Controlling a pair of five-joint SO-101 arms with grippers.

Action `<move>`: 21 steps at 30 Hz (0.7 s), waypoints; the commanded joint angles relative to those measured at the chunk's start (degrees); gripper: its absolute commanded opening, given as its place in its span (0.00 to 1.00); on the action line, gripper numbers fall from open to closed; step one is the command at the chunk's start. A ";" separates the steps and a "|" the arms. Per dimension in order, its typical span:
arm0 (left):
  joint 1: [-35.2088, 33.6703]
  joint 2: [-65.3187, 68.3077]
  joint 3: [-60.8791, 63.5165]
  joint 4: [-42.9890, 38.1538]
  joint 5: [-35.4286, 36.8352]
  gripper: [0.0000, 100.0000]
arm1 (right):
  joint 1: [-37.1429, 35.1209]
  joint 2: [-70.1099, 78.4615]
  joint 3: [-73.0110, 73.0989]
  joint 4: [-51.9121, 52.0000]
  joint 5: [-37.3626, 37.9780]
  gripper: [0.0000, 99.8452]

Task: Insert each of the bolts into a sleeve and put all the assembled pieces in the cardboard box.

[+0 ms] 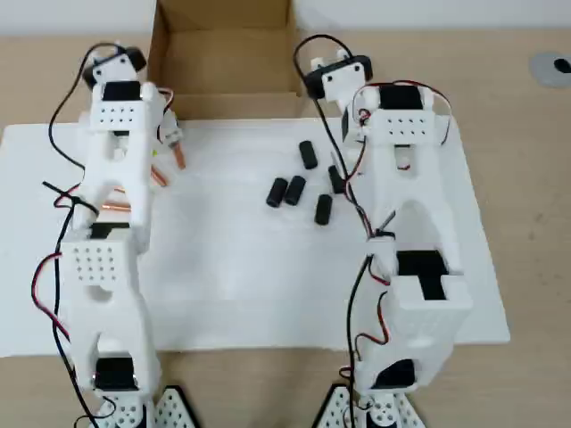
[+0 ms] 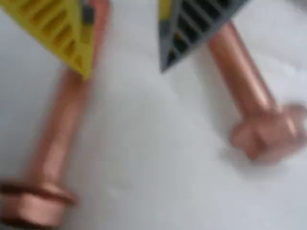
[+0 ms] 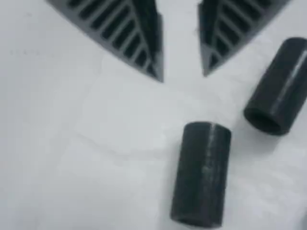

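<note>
Copper bolts [image 1: 159, 176] lie loose on the white sheet [image 1: 232, 267], three of them showing beside the left arm, none inside a sleeve. Across the sheet, well apart from them, five black sleeves [image 1: 295, 190] lie scattered on their sides near the right arm, two of them just beside each other. The cardboard box [image 1: 223, 53] sits open at the far edge of the sheet, between the two arms.

Up close, the left pincer [image 2: 124, 69] is spread, nothing gripped, bare sheet in the gap. Its yellow finger [image 2: 57, 28] is over the shaft of one bolt [image 2: 55, 143] and its dark finger [image 2: 192, 24] over the shaft end of a second bolt [image 2: 249, 96]. Both flanged heads point away from the fingertips.

Over to the right pincer [image 3: 183, 74]: fingers parted by a narrow gap, pinching nothing, low above the sheet. One sleeve [image 3: 201, 179] lies just past the fingertips and another sleeve [image 3: 278, 93] lies off to the side, apart from the first.

The sheet rests on the wooden surface [image 1: 517, 134].
</note>
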 commanded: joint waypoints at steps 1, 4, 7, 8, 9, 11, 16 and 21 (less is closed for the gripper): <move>-0.88 3.21 -7.47 0.18 0.00 0.11 | -0.57 -0.48 0.13 0.79 0.26 0.08; -0.88 7.52 -13.27 1.23 0.00 0.11 | -0.57 -0.48 0.13 1.76 0.09 0.08; -0.70 11.74 -18.02 1.41 -0.44 0.11 | -0.66 -0.57 0.13 1.85 0.00 0.08; -0.70 12.97 -19.43 1.41 -0.44 0.11 | -0.75 -0.57 0.13 1.85 0.00 0.08; -0.62 13.67 -20.40 1.49 -0.44 0.11 | -0.75 -0.57 0.13 1.85 0.00 0.08; -0.62 14.90 -23.03 2.29 -0.53 0.11 | -0.75 -0.48 0.13 1.76 0.00 0.08; -0.44 14.99 -26.99 7.21 -0.53 0.11 | -0.75 -0.48 0.13 1.76 0.00 0.08; -0.44 11.47 -40.70 17.76 -0.44 0.11 | -0.75 -0.40 0.13 1.76 0.00 0.08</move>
